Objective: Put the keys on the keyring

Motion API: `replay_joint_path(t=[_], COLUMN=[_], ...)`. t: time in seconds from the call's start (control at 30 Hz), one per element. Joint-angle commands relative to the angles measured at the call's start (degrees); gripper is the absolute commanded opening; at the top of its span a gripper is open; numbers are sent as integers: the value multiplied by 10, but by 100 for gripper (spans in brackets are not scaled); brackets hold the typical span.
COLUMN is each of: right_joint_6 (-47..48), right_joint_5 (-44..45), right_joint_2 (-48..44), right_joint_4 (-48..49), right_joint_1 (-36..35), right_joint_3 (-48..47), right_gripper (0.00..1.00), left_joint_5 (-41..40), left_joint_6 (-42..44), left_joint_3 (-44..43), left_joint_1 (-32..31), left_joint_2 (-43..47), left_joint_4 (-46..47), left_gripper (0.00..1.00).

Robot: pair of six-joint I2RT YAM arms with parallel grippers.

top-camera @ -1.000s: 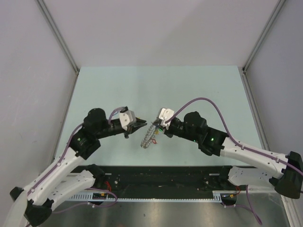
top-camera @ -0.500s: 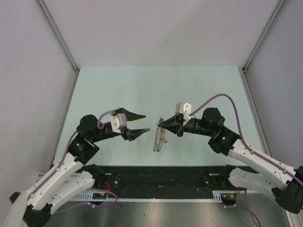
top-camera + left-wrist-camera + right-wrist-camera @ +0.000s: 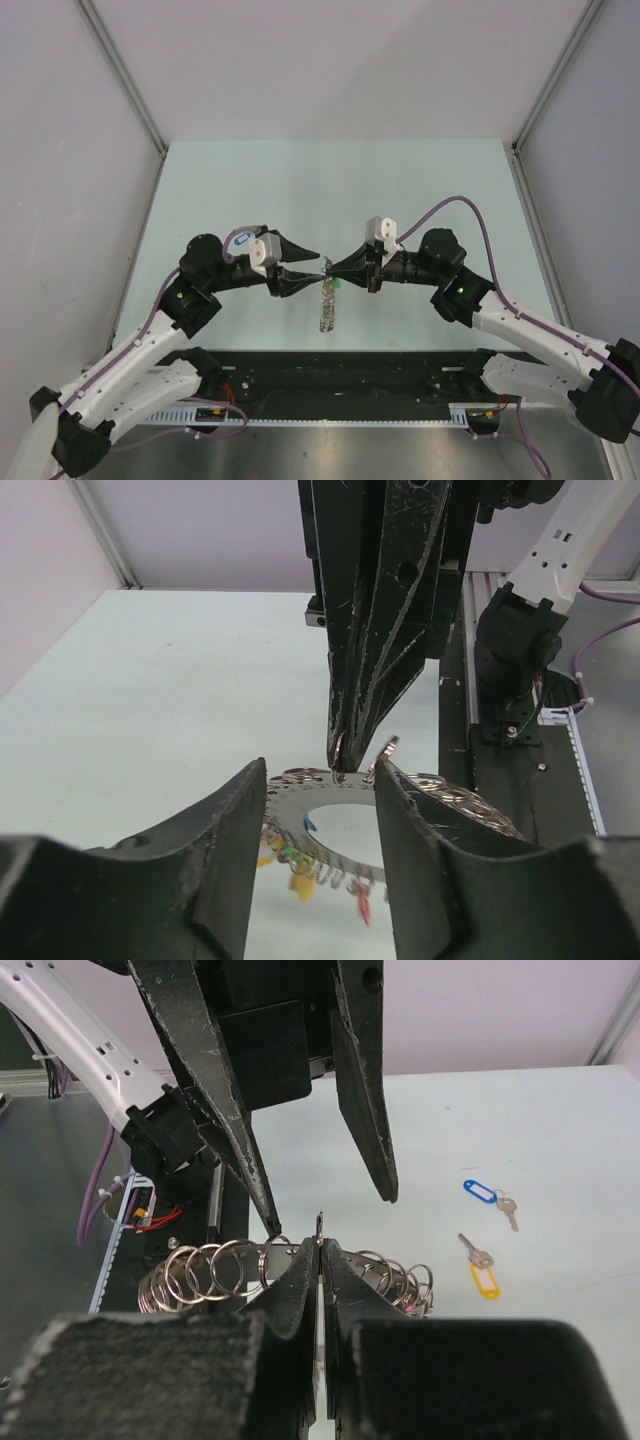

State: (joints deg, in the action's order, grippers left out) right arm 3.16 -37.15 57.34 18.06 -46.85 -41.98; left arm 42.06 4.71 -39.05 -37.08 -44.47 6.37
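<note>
The keyring [image 3: 300, 805] is a grey round plate fringed with small metal rings and blue, green, yellow and red tags. It hangs above the table from my right gripper [image 3: 320, 1250], which is shut on its upper edge. In the top view the keyring [image 3: 327, 308] dangles between the two arms. My left gripper [image 3: 320, 772] is open, with one finger on either side of the ring's top and its fingertips [image 3: 318, 257] facing the right gripper [image 3: 332, 268]. Two keys lie flat on the table: one with a blue tag [image 3: 481, 1191], one with a yellow tag [image 3: 484, 1280].
The pale green table [image 3: 330, 190] is walled at the back and sides. A black rail with cabling [image 3: 340, 375] runs along the near edge by the arm bases.
My left gripper has opened and moved right until its fingers flank the top of the keyring. The right gripper, still shut on the ring, turned it.
</note>
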Motion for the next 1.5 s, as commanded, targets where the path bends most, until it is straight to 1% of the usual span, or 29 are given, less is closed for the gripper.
replay_joint_path(t=[0.0, 0.03, 0.07, 0.17, 0.3, 0.4, 0.43, 0.53, 0.67, 0.9, 1.13, 1.33, 1.47], right_joint_6=[-20, -21, -21, -22, -20, -18, -17, -17, -15, -12, -8, 3, 9], right_joint_5=[-1, 0, 2, 7, 12, 13, 14, 15, 19, 25, 35, 58, 64], right_joint_2=[-1, -2, -2, -4, -7, -8, -9, -10, -10, -8, -6, -3, 4], right_joint_4=[81, 85, 87, 89, 87, 83, 83, 83, 83, 80, 82, 86, 87], right_joint_1=[2, 2, 2, 2, 2, 2, 2, 2, 2, -1, -9, -28, -36], right_joint_3=[0, 0, 0, 1, 3, 3, 3, 3, 3, 4, 3, 2, 3], right_gripper=[0, 0, 0, 0, 0, 0, 0, 0, 0, 0, 0, 0, 0], left_joint_5=[7, 6, 4, -1, -15, -39, -57, -75, -71, -50, -47, -51, -52], left_joint_6=[-15, -16, -15, -12, -15, -26, -28, -30, -37, -38, -44, -62, -67], left_joint_3=[3, 3, 2, -2, 3, 19, 23, 27, 22, 14, 16, 14, 14], left_joint_1=[3, 3, 3, 3, 3, 3, 3, 3, 3, 3, 3, 3, 2], left_joint_2=[1, -2, -3, -8, 10, 36, 40, 47, 32, 11, 8, -3, -6], left_joint_4=[23, 22, 19, 9, 15, 40, 43, 46, 46, 43, 51, 56, 57], left_gripper=[48, 44, 41, 38, 38, 39, 39, 37, 38, 41, 41, 34, 26])
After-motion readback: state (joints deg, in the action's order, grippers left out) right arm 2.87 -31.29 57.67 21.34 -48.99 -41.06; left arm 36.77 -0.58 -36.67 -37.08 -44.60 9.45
